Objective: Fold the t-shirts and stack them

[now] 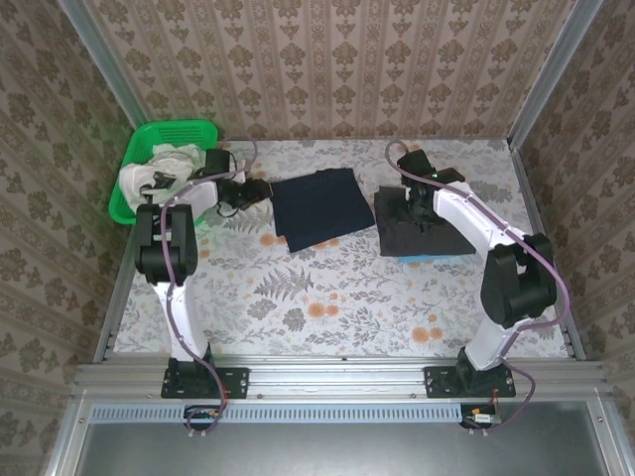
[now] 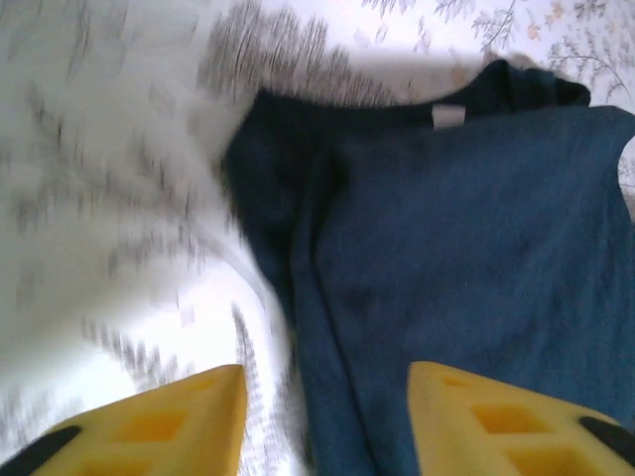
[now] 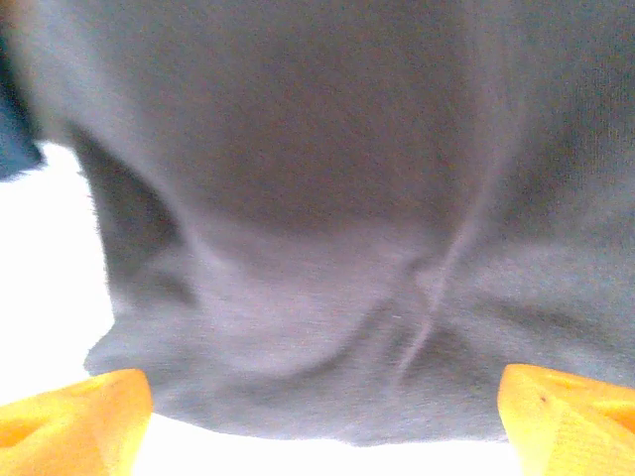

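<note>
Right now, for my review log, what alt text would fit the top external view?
A folded navy t-shirt lies in the middle of the table; the left gripper sits at its left edge, the right gripper over a dark grey t-shirt stacked on a light blue t-shirt. A green basket holding white shirts stands at the far left corner.

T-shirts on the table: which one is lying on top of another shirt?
The dark grey shirt on the right: a light blue shirt peeks out under its near edge. The navy shirt in the middle lies alone on the table.
</note>
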